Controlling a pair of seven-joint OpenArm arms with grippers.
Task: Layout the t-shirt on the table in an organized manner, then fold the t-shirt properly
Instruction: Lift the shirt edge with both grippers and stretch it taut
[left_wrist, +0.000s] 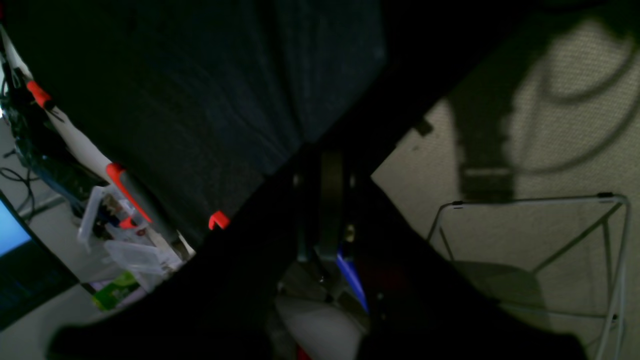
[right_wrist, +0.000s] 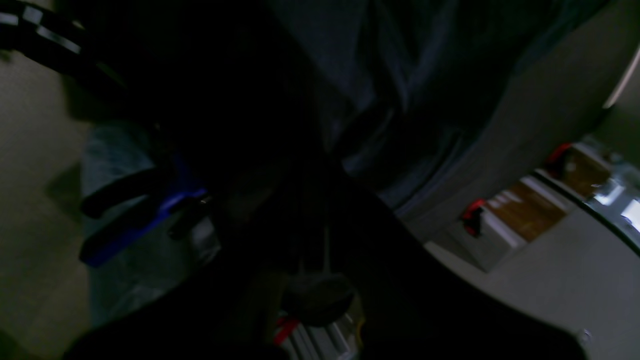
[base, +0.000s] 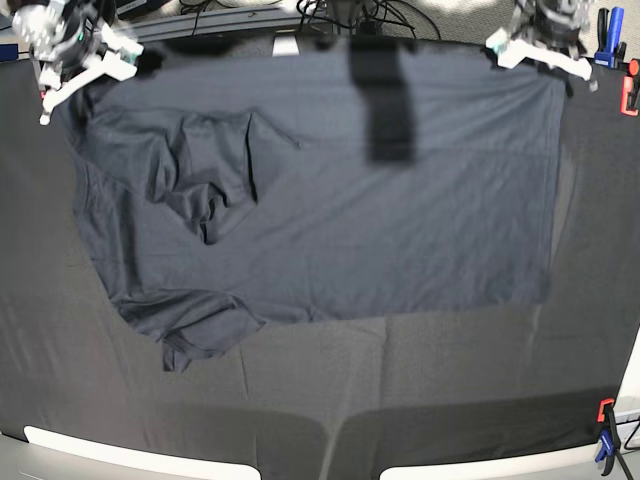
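Note:
The dark navy-grey t-shirt (base: 330, 200) lies spread across the black table (base: 450, 390), stretched between its two far corners. Creases bunch up near its left part and a sleeve (base: 200, 330) is crumpled at the lower left. My left gripper (base: 497, 47) is at the shirt's far right corner, shut on the cloth; in the left wrist view the t-shirt (left_wrist: 200, 90) gathers into the left gripper (left_wrist: 322, 150). My right gripper (base: 55, 95) holds the far left corner, shut. The right wrist view is dark, with folds of the t-shirt (right_wrist: 400, 100) bunched before the fingers.
Red and blue clamps (base: 628, 90) sit at the table's far right edge, another clamp (base: 605, 440) at the near right corner. Cables (base: 350, 15) run behind the table. A dark shadow band (base: 385, 100) crosses the shirt. A wire rack (left_wrist: 550, 240) and plastic boxes (left_wrist: 120, 235) stand off the table.

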